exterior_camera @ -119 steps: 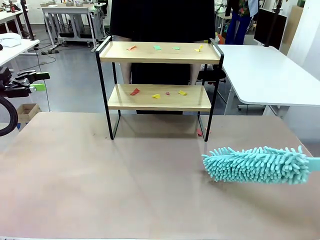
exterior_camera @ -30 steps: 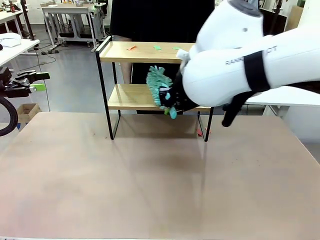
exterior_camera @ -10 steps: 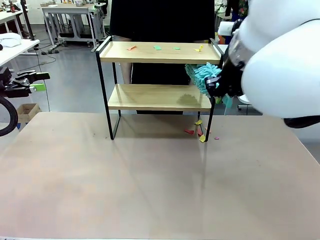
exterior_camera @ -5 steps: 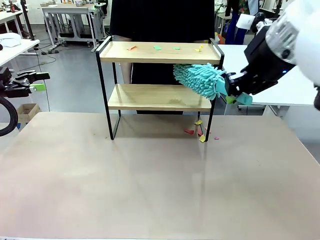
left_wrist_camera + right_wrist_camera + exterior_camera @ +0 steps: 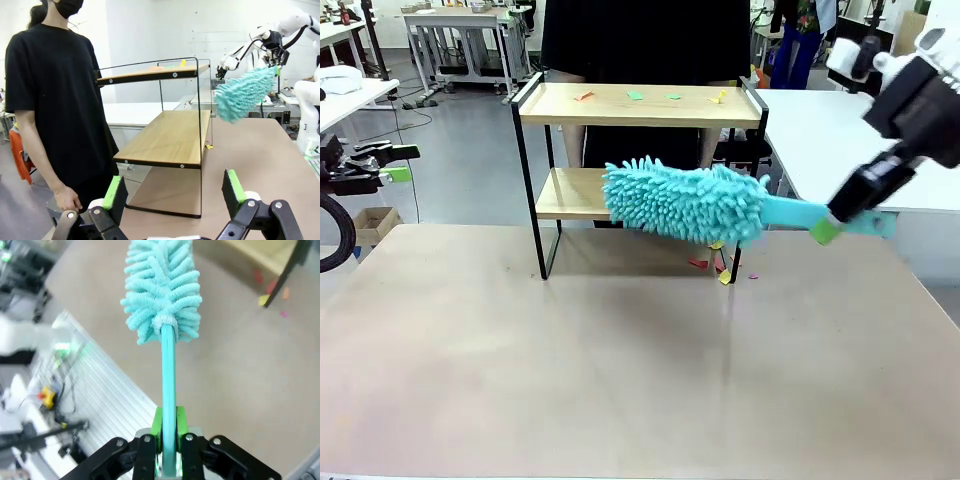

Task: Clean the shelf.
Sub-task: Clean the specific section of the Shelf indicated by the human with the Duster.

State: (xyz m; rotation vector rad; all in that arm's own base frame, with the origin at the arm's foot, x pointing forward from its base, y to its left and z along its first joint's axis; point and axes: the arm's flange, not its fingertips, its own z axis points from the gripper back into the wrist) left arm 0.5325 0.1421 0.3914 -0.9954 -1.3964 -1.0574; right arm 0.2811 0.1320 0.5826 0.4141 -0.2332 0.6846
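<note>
The fluffy head of the duster covers the right half of the shelf's lower board in the front view, so what lies there cannot be made out. The person behind is cut off at the top edge. The right arm runs out of the picture's right side.

The shelf has two pale wooden boards in a thin black metal frame. It stands mid-way along the far side of the matt beige bench. Small coloured paper scraps lie on its top board, and more lie on the bench by its right front foot.

The duster is teal, a thick brush of soft noodle-like strands on a flat plastic handle. It lies nearly level in the air, head toward the robot's left. From the left wrist view it seems to hang clear of the shelf.

The right pincer reaches down from the upper right, clamped on the handle with green pads pressing both sides. The left pincer has its fingers wide apart, holding nothing, and faces the shelf's end.
</note>
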